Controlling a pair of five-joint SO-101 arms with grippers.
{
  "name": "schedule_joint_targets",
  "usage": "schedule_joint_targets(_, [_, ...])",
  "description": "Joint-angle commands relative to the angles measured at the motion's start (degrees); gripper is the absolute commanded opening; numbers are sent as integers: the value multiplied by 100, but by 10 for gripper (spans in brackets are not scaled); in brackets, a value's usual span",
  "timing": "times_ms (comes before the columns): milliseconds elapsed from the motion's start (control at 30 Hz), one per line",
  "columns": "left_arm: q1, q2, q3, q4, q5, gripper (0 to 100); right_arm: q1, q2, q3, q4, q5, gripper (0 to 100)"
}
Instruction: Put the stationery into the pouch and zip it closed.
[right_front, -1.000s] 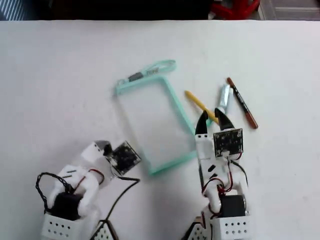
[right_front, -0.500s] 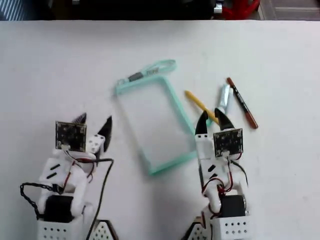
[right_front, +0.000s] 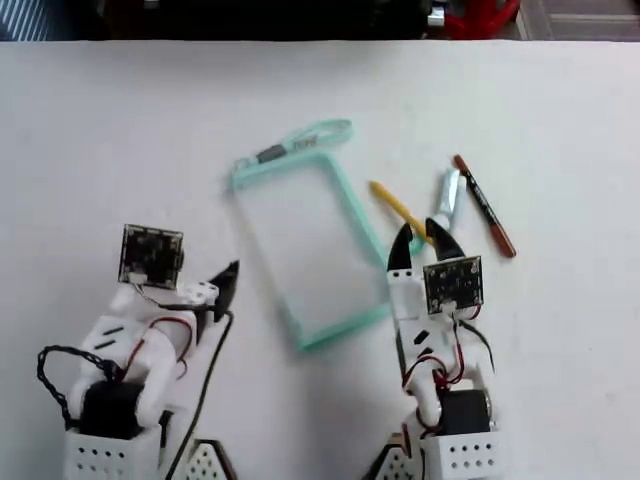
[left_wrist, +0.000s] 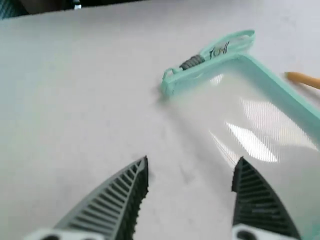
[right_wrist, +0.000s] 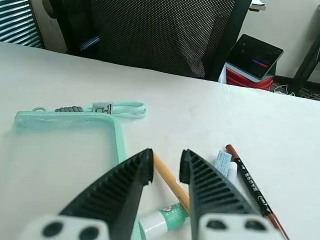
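– So, where is the pouch (right_front: 300, 240)?
– It lies flat on the white table (right_front: 120, 120), between the two arms. It is clear with a mint-green edge, and its strap (right_front: 320, 130) is at the far end, beside the dark zip pull (right_front: 270, 153).
– And the stationery?
– All of it is outside the pouch, on the right. A yellow pencil (right_front: 395, 205) lies slanted just beside the pouch's right edge. A brown pen (right_front: 485, 207) lies a little farther right, with a small white piece (right_front: 448, 195) between the two. A white and green tube (right_wrist: 160, 220) lies under the right arm's fingers.
– What is the right gripper (right_front: 419, 230) doing?
– It hangs over the near end of the pencil, with its jaws only a narrow gap apart. The pencil runs under that gap, but I cannot tell whether the fingers touch it.
– And the left gripper (left_wrist: 192, 162)?
– It is near the pouch's left edge, over bare table. Its jaws are spread wide and have hold of nothing.
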Motion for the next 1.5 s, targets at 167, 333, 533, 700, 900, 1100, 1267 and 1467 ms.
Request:
schedule_joint_targets(167, [40,75,-484,730,-88,351,-48,-40,26,31,70,105])
schedule_joint_targets(333, [40,971,-844,730,-114,351,-48,-40,26,31,70,105])
schedule_joint_targets(533, [31,4040,-2435,1002,185,347,-57,-40,26,31,70,105])
schedule_joint_targets(700, [66,6756,-4211,2312,334,347,-57,-40,26,31,70,105])
schedule_joint_targets(900, [66,8980,-5864,3560,976,347,-57,-40,26,31,70,105])
schedule_joint_targets(1100, [84,9622,-6400,3815,624,347,-57,-40,26,31,70,105])
schedule_joint_targets(1267, [92,9622,-6426,3824,615,346,-57,-40,26,31,70,105])
schedule_joint_targets(1467, [92,9622,-6453,3824,615,346,-57,-40,26,31,70,105])
